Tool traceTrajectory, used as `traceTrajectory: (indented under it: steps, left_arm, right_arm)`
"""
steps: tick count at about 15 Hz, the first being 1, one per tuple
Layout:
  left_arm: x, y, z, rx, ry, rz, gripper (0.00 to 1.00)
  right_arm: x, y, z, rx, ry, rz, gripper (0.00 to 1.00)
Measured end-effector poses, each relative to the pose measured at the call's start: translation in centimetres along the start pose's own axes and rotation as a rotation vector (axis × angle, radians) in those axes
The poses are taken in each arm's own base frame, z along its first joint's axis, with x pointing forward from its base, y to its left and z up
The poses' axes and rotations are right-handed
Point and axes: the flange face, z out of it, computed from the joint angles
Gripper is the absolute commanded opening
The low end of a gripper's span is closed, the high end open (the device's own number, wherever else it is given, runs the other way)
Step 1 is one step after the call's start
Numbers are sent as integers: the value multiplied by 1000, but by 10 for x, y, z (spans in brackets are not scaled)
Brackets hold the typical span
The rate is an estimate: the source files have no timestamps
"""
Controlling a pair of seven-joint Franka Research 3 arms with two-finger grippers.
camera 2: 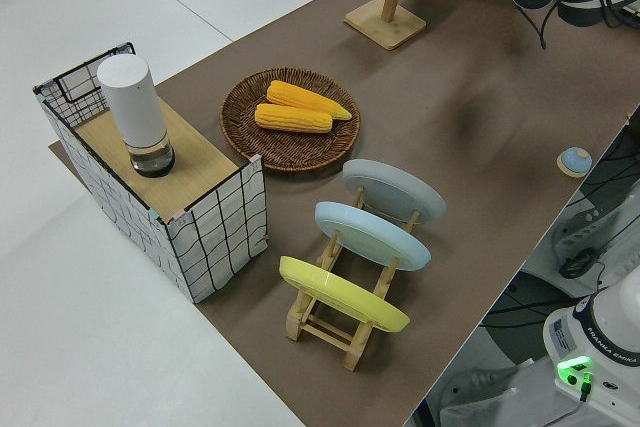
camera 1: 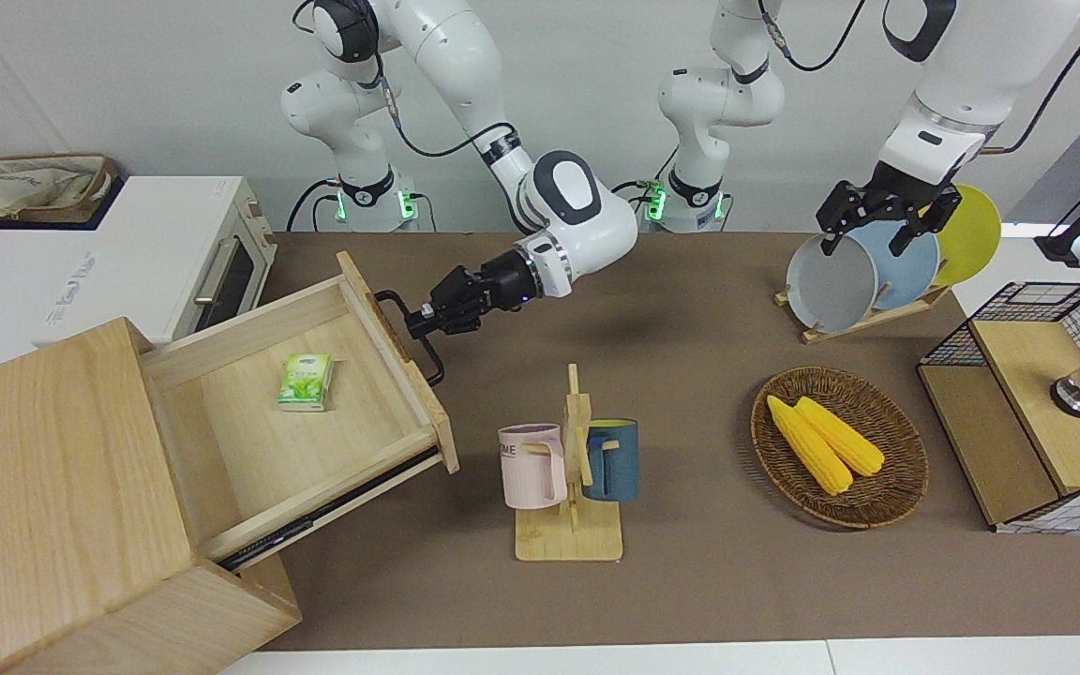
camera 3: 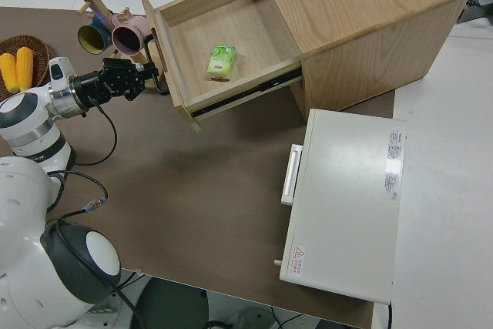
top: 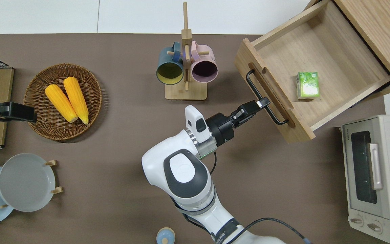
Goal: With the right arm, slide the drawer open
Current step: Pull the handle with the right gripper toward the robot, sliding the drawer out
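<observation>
The pale-wood drawer (camera 1: 315,441) (top: 333,57) (camera 3: 246,32) stands pulled far out of its big wooden box (camera 1: 43,487) (camera 3: 362,21) at the right arm's end of the table. My right gripper (camera 1: 423,323) (top: 262,102) (camera 3: 145,78) is shut on the black bar handle (camera 1: 435,367) (top: 255,85) on the drawer's front, near the middle of the bar. A small green box (camera 1: 306,382) (top: 307,85) (camera 3: 221,61) lies on the drawer floor. The left arm is parked.
A mug rack (camera 1: 570,469) (top: 185,67) with a pink and a blue mug stands close to the drawer front. A white toaster oven (camera 1: 174,253) (top: 374,176) sits beside the box, nearer the robots. A corn basket (camera 1: 838,448), a plate rack (camera 1: 863,272) and a wire-mesh rack (camera 1: 1027,412) occupy the left arm's end.
</observation>
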Motion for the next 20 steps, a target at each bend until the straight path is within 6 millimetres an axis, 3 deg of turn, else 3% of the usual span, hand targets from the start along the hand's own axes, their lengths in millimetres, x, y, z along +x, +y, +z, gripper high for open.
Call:
traceTrajectory:
  steps: [2, 4, 5, 6, 7, 15, 20]
  left_arm:
    - [0, 0, 0, 0, 0, 0, 998]
    - [0, 0, 0, 0, 0, 0, 995]
    - [0, 0, 0, 0, 0, 0, 995]
    - [0, 0, 0, 0, 0, 0, 998]
    - [0, 0, 0, 0, 0, 0, 998]
    - [0, 0, 0, 0, 0, 0, 998]
    - [0, 0, 0, 0, 0, 0, 998]
  right_arm:
    - [0, -1, 0, -2, -1, 0, 0]
    - [0, -1, 0, -2, -1, 0, 243]
    - [0, -1, 0, -2, -1, 0, 450]
    - [0, 0, 0, -2, -1, 0, 791]
    - [0, 0, -2, -3, 1, 0, 981]
    - [0, 10, -4, -4, -14, 21, 985]
    - [2, 26, -9, 67, -38, 60, 985]
